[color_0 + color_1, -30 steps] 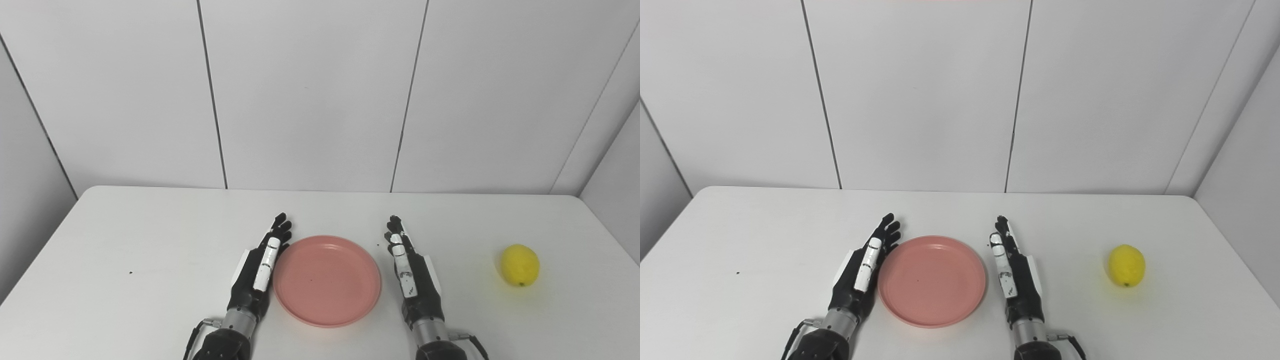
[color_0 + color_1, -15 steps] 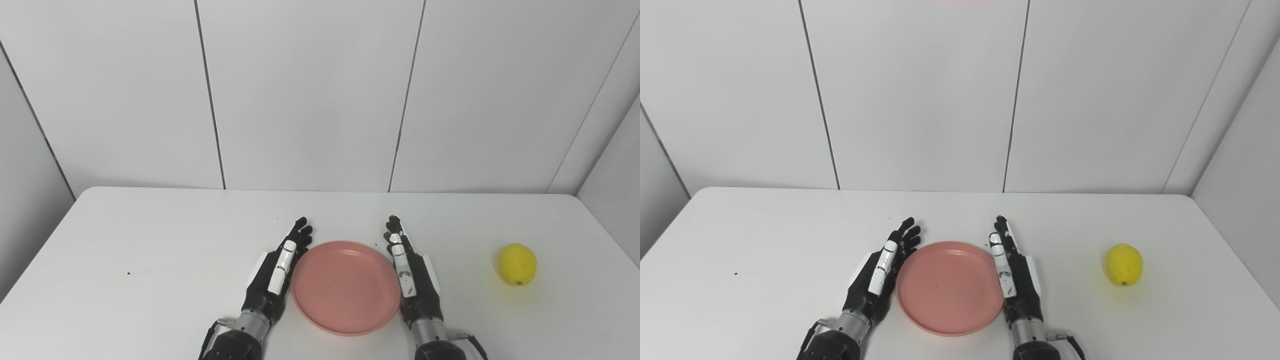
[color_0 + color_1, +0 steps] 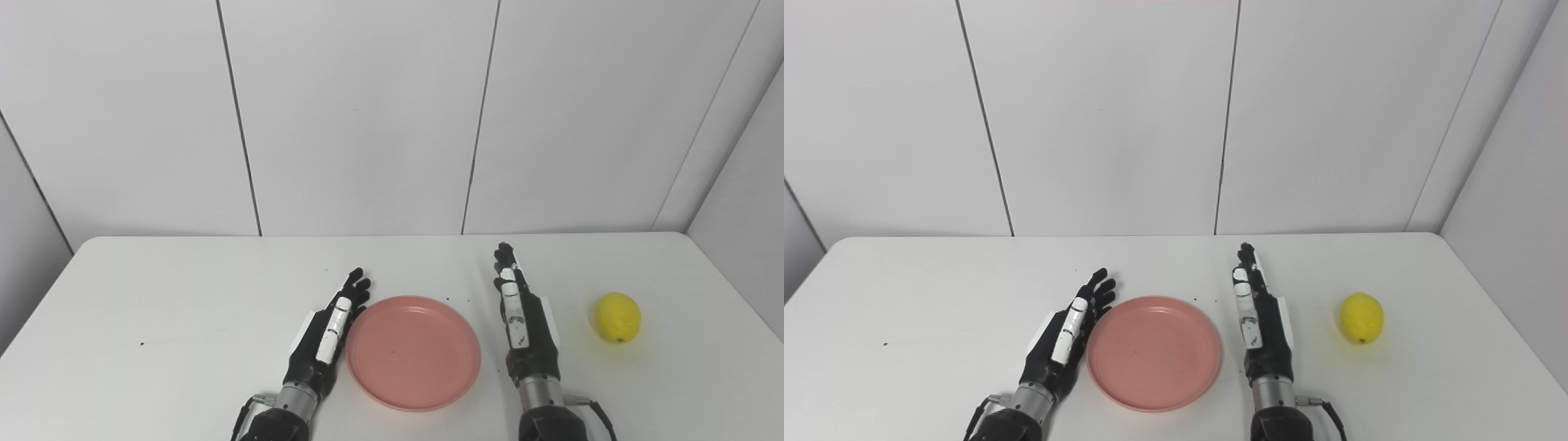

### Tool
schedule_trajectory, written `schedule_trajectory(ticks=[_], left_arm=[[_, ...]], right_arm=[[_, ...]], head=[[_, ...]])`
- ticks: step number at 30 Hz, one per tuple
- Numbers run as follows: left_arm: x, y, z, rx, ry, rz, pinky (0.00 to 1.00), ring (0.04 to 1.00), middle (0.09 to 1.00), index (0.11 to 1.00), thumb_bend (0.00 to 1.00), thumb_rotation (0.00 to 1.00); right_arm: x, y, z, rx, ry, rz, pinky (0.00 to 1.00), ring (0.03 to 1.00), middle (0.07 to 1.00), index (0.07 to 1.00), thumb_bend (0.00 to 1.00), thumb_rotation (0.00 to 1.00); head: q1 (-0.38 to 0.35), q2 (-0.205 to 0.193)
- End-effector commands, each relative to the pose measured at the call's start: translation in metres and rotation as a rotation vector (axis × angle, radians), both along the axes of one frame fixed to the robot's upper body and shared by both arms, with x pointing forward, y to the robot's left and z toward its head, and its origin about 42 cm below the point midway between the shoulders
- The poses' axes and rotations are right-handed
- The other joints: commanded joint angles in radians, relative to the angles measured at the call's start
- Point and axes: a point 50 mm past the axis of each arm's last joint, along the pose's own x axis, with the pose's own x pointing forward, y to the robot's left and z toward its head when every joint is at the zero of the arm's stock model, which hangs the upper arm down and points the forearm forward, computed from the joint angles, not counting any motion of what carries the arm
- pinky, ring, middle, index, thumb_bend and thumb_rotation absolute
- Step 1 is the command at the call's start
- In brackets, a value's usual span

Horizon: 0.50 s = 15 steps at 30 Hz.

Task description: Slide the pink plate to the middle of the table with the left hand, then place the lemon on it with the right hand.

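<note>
Pink plate (image 3: 413, 353) sits flat on the white table (image 3: 184, 306), near the front edge and about mid-width, so the slide reads as done or nearly so. Left hand (image 3: 324, 334) lies edge-on along the plate's left rim, fingers straight and held together, holding nothing; whether it touches the rim or stands just off it cannot be told. Right hand (image 3: 523, 321) stands edge-on to the right of the plate with a clear strip of table between them, fingers straight and together, also empty. Lemon (image 3: 617, 316) rests on the table to the right of the right hand, apart from it, long axis roughly upright in the view. Step in hand, by my reading: the right hand goes for the lemon. To do it well, the hand should open its fingers before arriving, come over the fruit from above or from the plate side, and close around its belly, not its ends; a rounded fruit will likely roll away from a sideways nudge. The left hand would do well to stay by the rim to stop the plate skidding when the lemon lands. Room: open table lies between right hand and lemon, and behind both up to the wall panels (image 3: 367, 122). The right table edge is beyond the lemon and not far, so any push should not go outward. The plate's shallow raised rim should hold the fruit if it is set down near the centre.
</note>
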Motion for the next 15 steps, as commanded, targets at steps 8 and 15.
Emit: schedule_trajectory(ticks=[8, 15], left_arm=[[0.009, 0.024, -0.003, 0.085, -0.04, 0.09, 0.94, 0.947, 0.953, 0.955, 0.55, 1.0], [0.011, 0.028, -0.006, 0.071, -0.045, 0.135, 0.94, 0.946, 0.95, 0.944, 0.56, 1.0]], right_arm=[[0.002, -0.015, 0.028, -0.044, -0.105, -0.091, 1.0, 0.969, 0.956, 0.952, 0.65, 1.0], [0.004, -0.033, 0.033, -0.181, -0.143, -0.214, 0.99, 0.946, 0.941, 0.938, 0.66, 1.0]], head=[[-0.059, -0.007], [-0.092, -0.012]])
